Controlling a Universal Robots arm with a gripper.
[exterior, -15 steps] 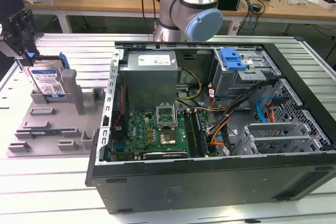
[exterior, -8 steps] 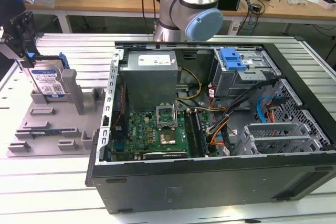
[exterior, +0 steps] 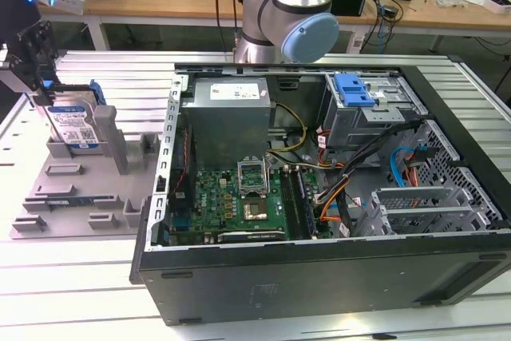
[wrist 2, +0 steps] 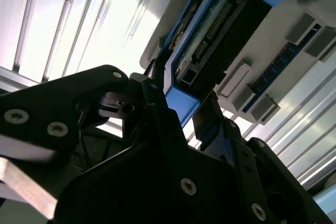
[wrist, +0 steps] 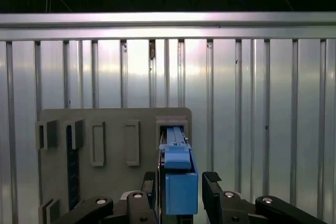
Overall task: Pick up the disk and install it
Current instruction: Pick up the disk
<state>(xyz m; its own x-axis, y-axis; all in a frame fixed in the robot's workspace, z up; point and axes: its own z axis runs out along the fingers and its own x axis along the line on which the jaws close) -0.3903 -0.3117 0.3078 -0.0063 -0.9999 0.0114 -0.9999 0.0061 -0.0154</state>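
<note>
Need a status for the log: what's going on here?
The arm's black gripper is at the silver rectangular hard disk with the blue plastic frame, which stands upright in a slot of the grey plastic holder tray. Its fingers straddle the frame, apparently not closed on it. The open black computer case sits beside the tray, disk not yet installed.

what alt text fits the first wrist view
The tool straddles the blue-framed disk, standing on edge in a slot of a grey holder tray, with a thin gap at one finger. The tray lies on a ribbed metal table.
</note>
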